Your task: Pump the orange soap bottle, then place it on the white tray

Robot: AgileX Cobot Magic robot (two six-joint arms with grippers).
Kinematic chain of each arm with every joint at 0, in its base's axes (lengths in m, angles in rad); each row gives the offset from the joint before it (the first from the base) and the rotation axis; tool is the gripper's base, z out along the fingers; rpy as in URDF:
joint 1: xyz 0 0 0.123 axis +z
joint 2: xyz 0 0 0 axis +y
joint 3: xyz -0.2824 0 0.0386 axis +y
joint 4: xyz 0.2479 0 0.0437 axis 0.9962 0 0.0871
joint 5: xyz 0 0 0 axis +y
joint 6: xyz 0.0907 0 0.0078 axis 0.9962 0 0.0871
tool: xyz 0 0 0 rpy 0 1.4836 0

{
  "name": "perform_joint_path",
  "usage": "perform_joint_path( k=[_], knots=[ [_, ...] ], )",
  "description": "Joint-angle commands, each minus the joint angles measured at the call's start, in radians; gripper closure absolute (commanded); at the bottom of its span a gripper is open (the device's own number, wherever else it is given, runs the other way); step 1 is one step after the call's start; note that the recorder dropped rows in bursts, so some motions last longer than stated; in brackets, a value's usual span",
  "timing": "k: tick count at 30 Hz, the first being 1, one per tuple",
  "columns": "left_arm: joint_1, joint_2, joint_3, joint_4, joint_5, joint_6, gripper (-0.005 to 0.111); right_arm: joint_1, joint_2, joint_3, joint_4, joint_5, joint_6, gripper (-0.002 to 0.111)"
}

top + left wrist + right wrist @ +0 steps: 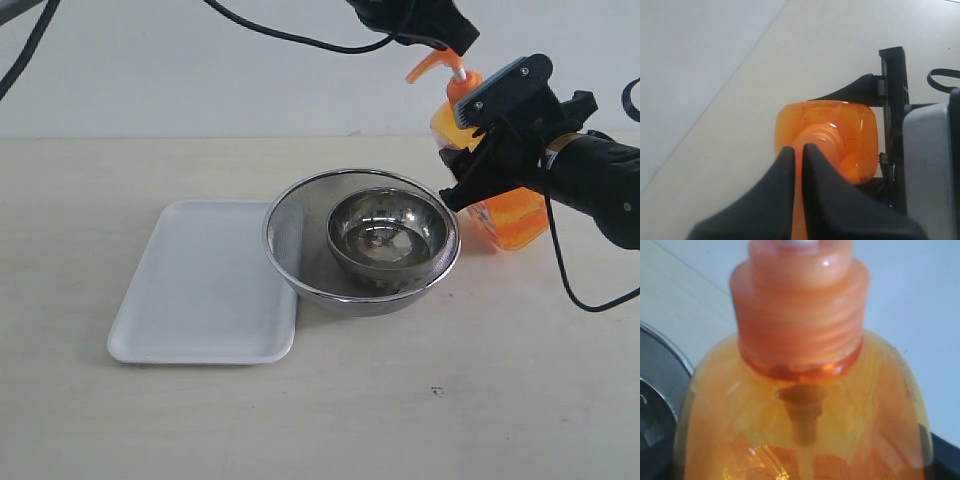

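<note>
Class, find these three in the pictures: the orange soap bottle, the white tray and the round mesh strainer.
orange soap bottle point(515, 222): exterior view, on its lower body.
white tray point(200, 285): exterior view, on its bare floor.
round mesh strainer point(290, 250): exterior view, on its mesh wall nearest the tray.

- Obstacle: mesh strainer point(292, 240), holding steel bowl point(388, 235), stands between the orange soap bottle point(515, 220) I hold and white tray point(200, 285).
- Passage: open table point(420, 400) on strainer's camera side.
</note>
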Motion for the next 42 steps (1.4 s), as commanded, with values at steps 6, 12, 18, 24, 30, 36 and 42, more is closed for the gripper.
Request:
perform_joint_path(
  k=[6,12,18,24,30,36,42],
  knots=[
    [-0.007,0.075,0.034,0.019,0.157,0.001,0.102,0.006,-0.019,-0.011,-0.008,-0.061,0.046,0.108],
    [-0.007,0.075,0.034,0.001,0.157,0.001,0.102,0.006,-0.019,-0.011,-0.012,-0.061,0.046,0.108],
    [-0.007,0.094,0.034,-0.003,0.158,0.001,0.102,0.006,-0.019,-0.011,-0.014,-0.063,0.046,0.108],
    [-0.007,0.104,0.034,-0.006,0.165,0.001,0.102,0.006,-0.019,-0.011,-0.014,-0.063,0.046,0.108],
    [-0.007,0.094,0.033,-0.006,0.165,0.001,0.102,0.006,-0.019,-0.011,-0.014,-0.063,0.046,0.108],
    [-0.004,0.043,0.033,0.0,0.165,0.001,0.102,0.006,-0.019,-0.011,-0.014,-0.063,0.046,0.108],
    [-0.004,-0.015,0.033,0.028,0.147,0.001,0.102,0.006,-0.019,-0.011,-0.014,-0.069,0.051,0.108]
  ],
)
